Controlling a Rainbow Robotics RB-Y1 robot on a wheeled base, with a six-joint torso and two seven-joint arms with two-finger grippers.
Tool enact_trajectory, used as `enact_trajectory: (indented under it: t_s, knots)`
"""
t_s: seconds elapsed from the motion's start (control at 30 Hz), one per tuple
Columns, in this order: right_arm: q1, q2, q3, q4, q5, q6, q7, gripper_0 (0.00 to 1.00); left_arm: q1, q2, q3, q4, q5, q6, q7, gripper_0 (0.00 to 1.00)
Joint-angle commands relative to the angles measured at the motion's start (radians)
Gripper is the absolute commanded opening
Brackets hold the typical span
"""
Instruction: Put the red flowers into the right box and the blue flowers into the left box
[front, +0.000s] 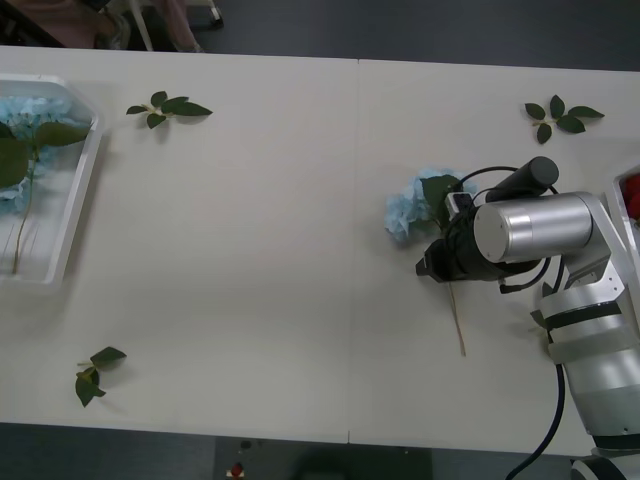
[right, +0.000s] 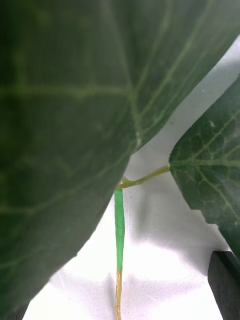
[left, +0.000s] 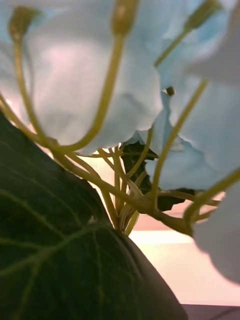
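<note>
The right gripper (front: 432, 266) hangs low over a blue flower (front: 410, 212) lying on the white table (front: 260, 250); it is open, not gripping yet. Its pale puffy head points away, its tan stem (front: 457, 320) trailing toward the robot. More blue flowers (front: 25, 120) fill the left box (front: 78, 200).

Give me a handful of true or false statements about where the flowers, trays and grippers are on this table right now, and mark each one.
1. A blue flower lies on the table beside the right gripper. True.
2. The left box holds red roses. False: it holds blue flowers.
3. The right gripper is over the left box. False: it is at the flower stem on the right side.
4. Loose leaf sprigs lie on the table. True.
</note>
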Motion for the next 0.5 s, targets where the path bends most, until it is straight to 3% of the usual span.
enact_trajectory:
  t_s: [0.03, 0.07, 0.1, 0.17, 0.23, 0.4, 0.47, 0.5]
  knots:
    - [-0.017, -0.006, 0.002, -0.011, 0.002, -0.003, -0.052, 0.99, 0.000, 0.051, -0.032, 0.009, -0.076, -0.085, -0.010, 0.00]
    - [-0.015, -0.006, 0.003, -0.011, 0.004, -0.003, -0.050, 0.83, -0.001, 0.053, -0.038, 0.023, -0.082, -0.102, -0.010, 0.00]
    - [-0.017, -0.006, 0.003, -0.011, 0.005, -0.003, -0.052, 0.54, -0.001, 0.054, -0.048, 0.043, -0.082, -0.128, -0.009, 0.00]
    - [-0.017, -0.006, 0.005, -0.011, 0.008, -0.003, -0.052, 0.10, -0.006, 0.056, -0.076, 0.088, -0.085, -0.192, -0.007, 0.00]
    - [-0.015, -0.006, 0.005, -0.011, 0.008, -0.003, -0.050, 0.00, -0.012, 0.056, -0.098, 0.124, -0.086, -0.243, -0.009, 0.00]
    - [-0.017, -0.006, 0.005, -0.011, 0.008, -0.003, -0.046, 0.00, -0.037, 0.056, -0.130, 0.196, -0.089, -0.327, -0.012, 0.01]
    - [-0.017, -0.006, 0.005, -0.011, 0.010, -0.003, -0.046, 0.00, -0.037, 0.056, -0.130, 0.196, -0.091, -0.341, -0.012, 0.18]
    - [-0.017, -0.006, 0.003, -0.012, 0.011, -0.003, -0.044, 0.00, -0.037, 0.056, -0.131, 0.198, -0.092, -0.343, -0.012, 0.31]
